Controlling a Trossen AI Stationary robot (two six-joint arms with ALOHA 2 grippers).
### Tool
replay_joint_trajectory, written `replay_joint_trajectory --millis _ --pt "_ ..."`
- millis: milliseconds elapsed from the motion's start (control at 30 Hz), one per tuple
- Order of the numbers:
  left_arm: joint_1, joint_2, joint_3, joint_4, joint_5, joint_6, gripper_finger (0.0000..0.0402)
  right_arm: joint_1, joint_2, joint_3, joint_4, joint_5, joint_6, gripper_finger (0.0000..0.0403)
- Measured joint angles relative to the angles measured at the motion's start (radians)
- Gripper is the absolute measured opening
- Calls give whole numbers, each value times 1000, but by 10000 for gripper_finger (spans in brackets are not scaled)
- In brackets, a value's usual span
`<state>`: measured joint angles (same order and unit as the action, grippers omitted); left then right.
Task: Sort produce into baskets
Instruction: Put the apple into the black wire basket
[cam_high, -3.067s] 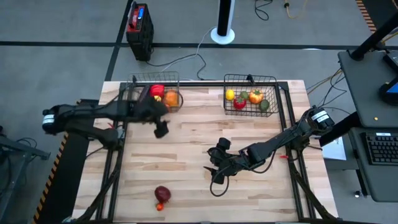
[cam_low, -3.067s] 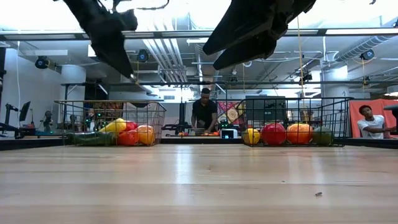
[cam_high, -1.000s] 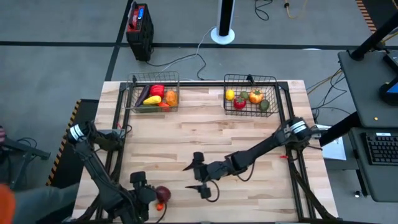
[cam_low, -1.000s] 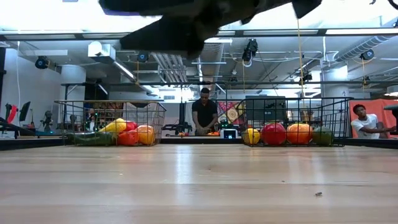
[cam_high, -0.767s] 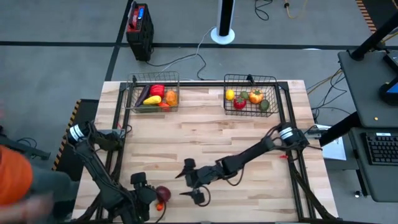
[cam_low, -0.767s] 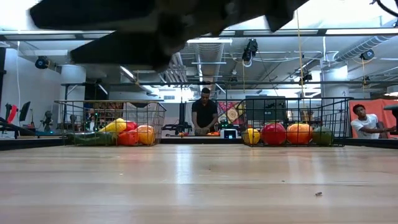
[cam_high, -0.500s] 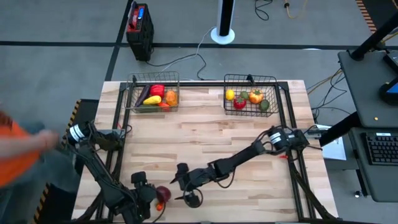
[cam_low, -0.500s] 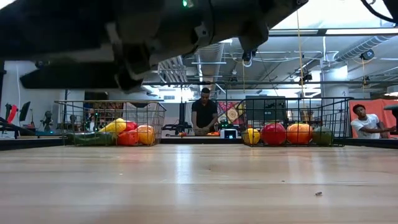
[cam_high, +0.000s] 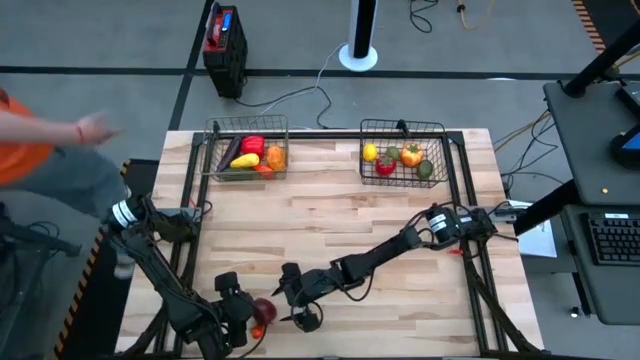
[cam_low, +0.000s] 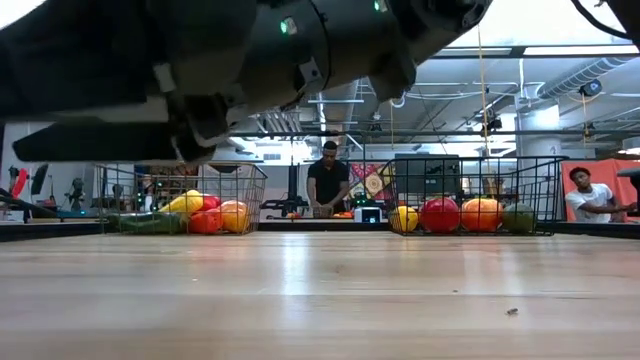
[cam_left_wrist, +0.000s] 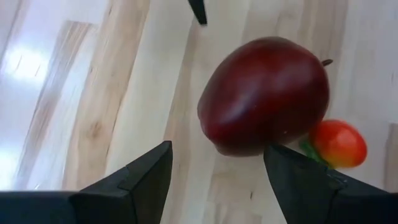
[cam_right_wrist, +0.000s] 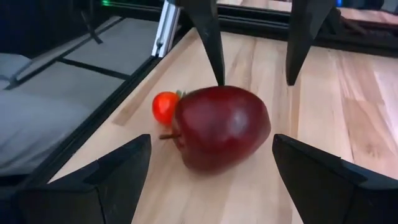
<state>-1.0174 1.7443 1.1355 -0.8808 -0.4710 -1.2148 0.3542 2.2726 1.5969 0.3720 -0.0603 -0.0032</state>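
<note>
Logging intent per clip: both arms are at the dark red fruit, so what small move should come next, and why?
Probably the right gripper eases forward and closes on the dark red fruit. Its open fingers already point toward it. The left gripper, also open, faces it from the other side and should hold off to avoid a clash.

Table (cam_high: 330, 225): light wooden plank top. Directly on it: two wire baskets (cam_high: 247, 148) (cam_high: 403, 152) along the far edge, both holding produce; dark red apple (cam_high: 262, 310) at the near edge, well apart from the baskets; small red-orange piece (cam_high: 257, 331) touching the apple.
</note>
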Motion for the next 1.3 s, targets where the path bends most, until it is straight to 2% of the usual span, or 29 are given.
replay_joint_trajectory --millis 400,633,1033,1300 --pt "6 0 -20 25 -19 -3 235 -6 56 -1 79 18 37 327" --pt "7 1 -63 107 -20 -17 235 -8 76 -1 112 10 70 327" --pt "7 2 -65 113 -56 -59 235 -10 121 14 142 7 159 327" --pt "9 47 -64 130 -59 -59 235 -12 123 34 142 15 128 327"
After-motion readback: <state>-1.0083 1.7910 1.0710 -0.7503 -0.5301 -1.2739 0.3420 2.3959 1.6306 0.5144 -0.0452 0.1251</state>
